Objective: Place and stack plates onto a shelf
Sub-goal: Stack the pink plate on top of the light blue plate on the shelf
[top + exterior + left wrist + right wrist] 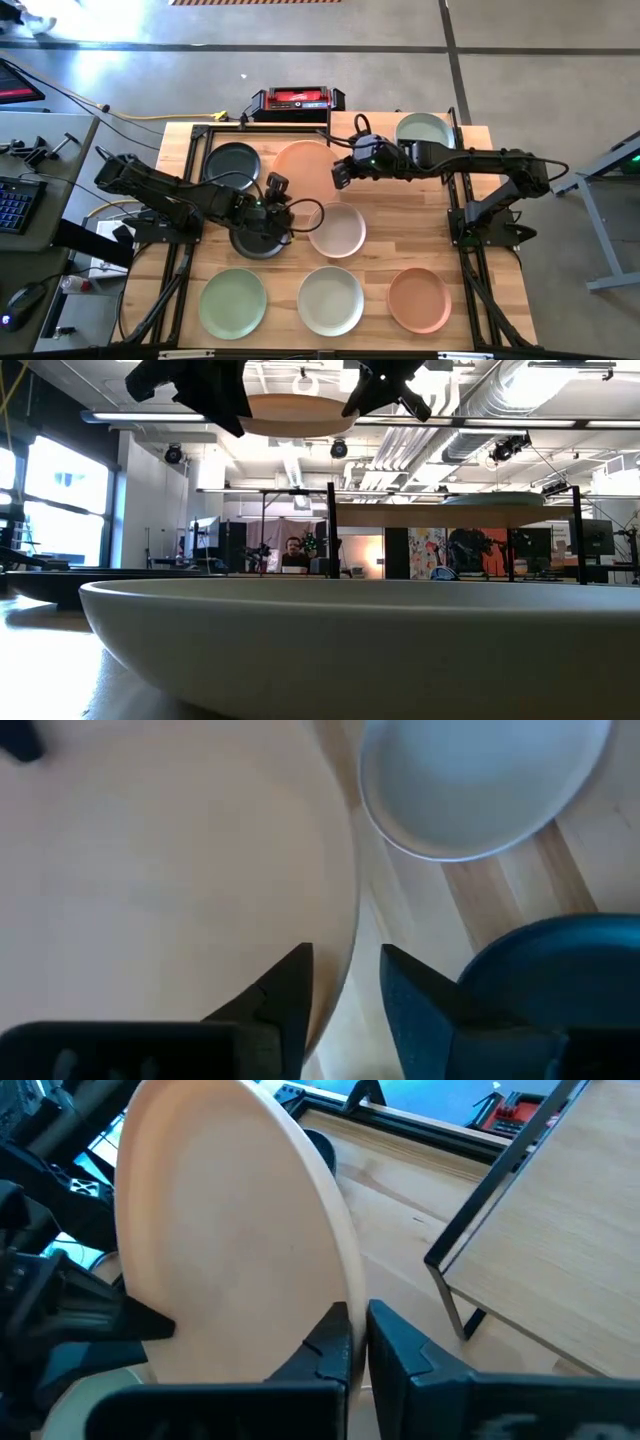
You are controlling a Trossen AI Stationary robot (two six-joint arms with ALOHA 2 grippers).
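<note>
A round, shallow, matte salmon plate (302, 163) hangs in the air above the middle of the light-wood table (480, 310), level as the low view shows it (297, 413). The right gripper (341, 176) pinches its rim, fingers pressed together on the edge with the plate's face filling the right wrist view (230, 1230). The left gripper (277, 189) sits at the plate's opposite edge with its jaws spread; in the left wrist view its two dark fingers (285, 995) straddle the rim without closing on it.

Below the held plate lies a pale pink plate (337, 230), and just beside it a black plate (258, 236) under the left arm. A second black plate (233, 163) rests at the back left. Along the front edge stand a light green plate (233, 303), an off-white plate (331, 300) and another salmon plate (420, 299), well apart.

The small raised light-wood shelf on thin black posts (570, 1250) stands at the back right, carrying a pale green plate (425, 131). A red-and-black box (297, 101) sits behind the table.
</note>
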